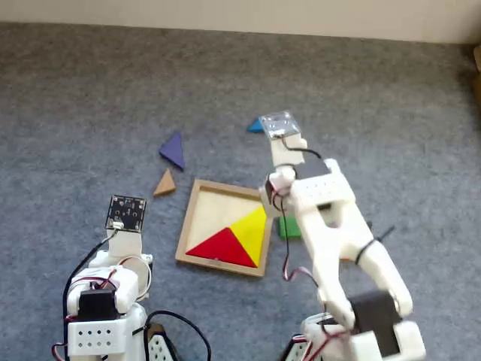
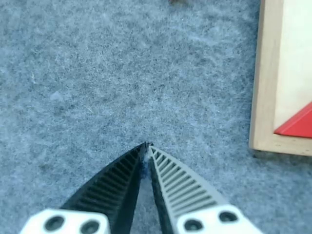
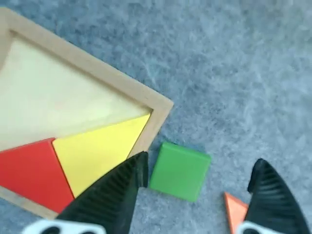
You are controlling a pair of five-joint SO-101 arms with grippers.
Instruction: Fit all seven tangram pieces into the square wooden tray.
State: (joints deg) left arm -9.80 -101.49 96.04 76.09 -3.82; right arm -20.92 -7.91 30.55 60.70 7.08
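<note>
The right gripper (image 3: 200,166) is hanging with jaws spread wide and empty, straddling the green square (image 3: 179,170) just beside the tray (image 3: 161,113) rim, at its three o'clock in the high view. The left gripper (image 2: 147,146) is resting pinched shut on nothing over carpet (image 2: 97,73). The red triangle (image 3: 27,170) and yellow triangle (image 3: 100,151) are filling the tray's five-o'clock half. The high view is adding a purple triangle (image 1: 173,150) and a tan triangle (image 1: 164,183) at eleven o'clock.

Tray (image 1: 214,209) was pale wood, pieces were a red triangle (image 1: 220,246), yellow triangle (image 1: 252,228), green square (image 1: 289,227), orange piece (image 3: 235,209), blue-violet triangle (image 1: 173,150), tan triangle (image 1: 164,183) and light-blue piece (image 1: 256,125), and the table cover (image 1: 90,98) was mottled grey.
</note>
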